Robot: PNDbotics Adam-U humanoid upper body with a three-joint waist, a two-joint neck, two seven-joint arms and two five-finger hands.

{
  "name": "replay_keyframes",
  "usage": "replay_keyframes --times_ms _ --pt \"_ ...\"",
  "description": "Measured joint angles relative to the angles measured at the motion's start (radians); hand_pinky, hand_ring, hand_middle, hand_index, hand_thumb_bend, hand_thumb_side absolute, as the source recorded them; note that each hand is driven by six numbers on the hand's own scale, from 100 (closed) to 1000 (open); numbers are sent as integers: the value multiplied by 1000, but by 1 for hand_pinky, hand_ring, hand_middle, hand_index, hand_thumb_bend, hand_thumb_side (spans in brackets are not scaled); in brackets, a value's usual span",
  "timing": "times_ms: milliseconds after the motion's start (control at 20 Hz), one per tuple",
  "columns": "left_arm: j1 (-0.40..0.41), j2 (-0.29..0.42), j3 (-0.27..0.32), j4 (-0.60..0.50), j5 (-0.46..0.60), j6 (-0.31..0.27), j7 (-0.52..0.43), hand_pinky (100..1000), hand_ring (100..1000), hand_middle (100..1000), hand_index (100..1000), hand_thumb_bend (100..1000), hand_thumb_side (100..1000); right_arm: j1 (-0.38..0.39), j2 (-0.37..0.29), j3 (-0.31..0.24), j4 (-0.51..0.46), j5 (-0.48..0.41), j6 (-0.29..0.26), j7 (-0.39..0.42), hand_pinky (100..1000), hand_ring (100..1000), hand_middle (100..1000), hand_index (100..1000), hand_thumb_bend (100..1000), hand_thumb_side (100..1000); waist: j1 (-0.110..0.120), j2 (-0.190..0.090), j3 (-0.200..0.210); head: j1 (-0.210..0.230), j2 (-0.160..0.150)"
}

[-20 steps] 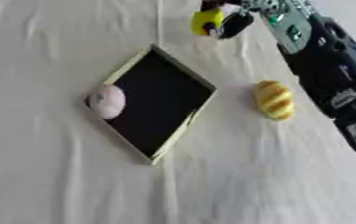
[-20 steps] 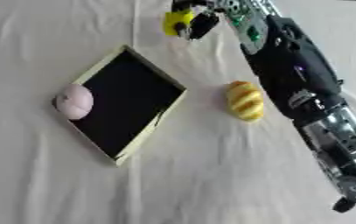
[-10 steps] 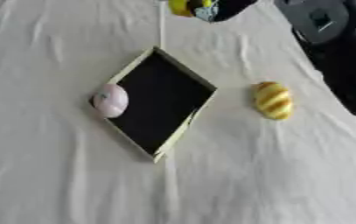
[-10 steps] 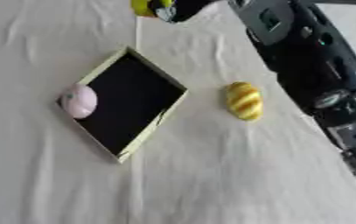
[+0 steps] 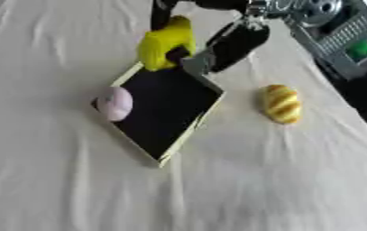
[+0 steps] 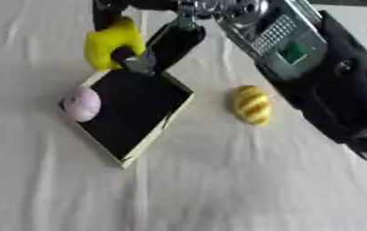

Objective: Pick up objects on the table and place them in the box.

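We see a creased white cloth over the table; our right hand clamps a yellow toy above the box's far corner, bread right, pink ball left.

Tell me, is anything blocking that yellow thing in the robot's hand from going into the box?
Nothing visible does. The right hand holds the yellow object at the box's far corner, and the dark inside is mostly bare. The pink object sits in the left corner, the bread well off to the right.
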Motion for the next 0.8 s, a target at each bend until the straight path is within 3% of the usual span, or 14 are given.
replay_keyframes --times_ms 350,800 --pt "2 0 -6 -5 -4 3 -5 863 850 801 944 583 616 90 12 57 -9 144 23 -27 815 706 551 590 100 100 0 7 5 0 0" --pt "10 0 -14 -17 -16 4 -14 863 851 800 943 583 617 132 46 110 113 312 -54 -113 817 715 556 603 100 100 2 11 7 -2 -1"
